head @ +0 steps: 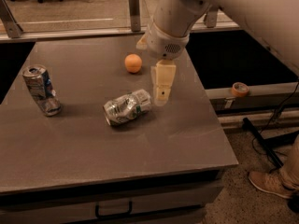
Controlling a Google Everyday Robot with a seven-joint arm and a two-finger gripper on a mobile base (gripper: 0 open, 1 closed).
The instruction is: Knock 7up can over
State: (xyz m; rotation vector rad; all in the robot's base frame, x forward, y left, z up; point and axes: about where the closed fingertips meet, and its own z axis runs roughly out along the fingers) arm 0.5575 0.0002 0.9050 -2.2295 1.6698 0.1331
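The 7up can, silver-white with green marks and dented sides, lies on its side near the middle of the grey table. My gripper hangs from the white arm just right of the can's far end, a little above the tabletop, apart from the can. It holds nothing.
A silver can with blue and red markings stands upright at the table's left. An orange ball sits behind the 7up can. A tape roll lies on a ledge at the right. A person's shoe is on the floor at the lower right.
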